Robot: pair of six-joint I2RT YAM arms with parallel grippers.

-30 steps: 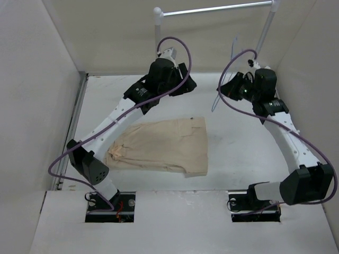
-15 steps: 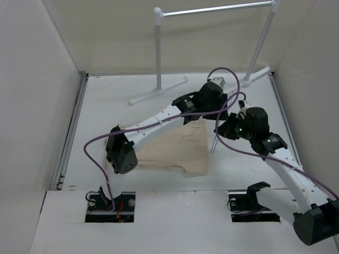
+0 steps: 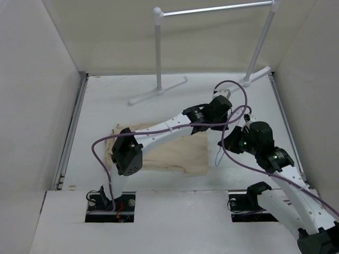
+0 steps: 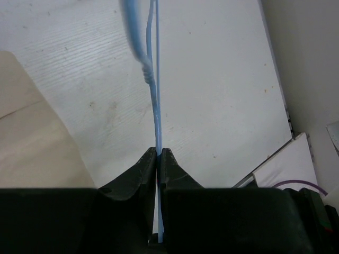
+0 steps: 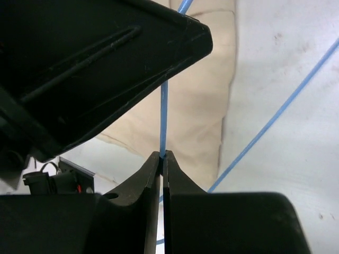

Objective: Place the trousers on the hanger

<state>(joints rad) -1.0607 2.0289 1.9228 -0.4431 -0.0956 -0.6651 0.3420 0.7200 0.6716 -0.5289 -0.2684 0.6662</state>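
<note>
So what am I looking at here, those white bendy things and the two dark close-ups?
The white bendy things are two robot arms, the left arm and the right arm, bolted at the near edge of a table. The wide picture comes from a camera above and behind them. Each close-up comes from a small camera on one arm's wrist, looking along its claw. Beige trousers lie flat on the table, and a clothes rack stands at the back. The left claw and the right claw are both shut on a thin pale blue hanger, close to one end of the trousers.
</note>
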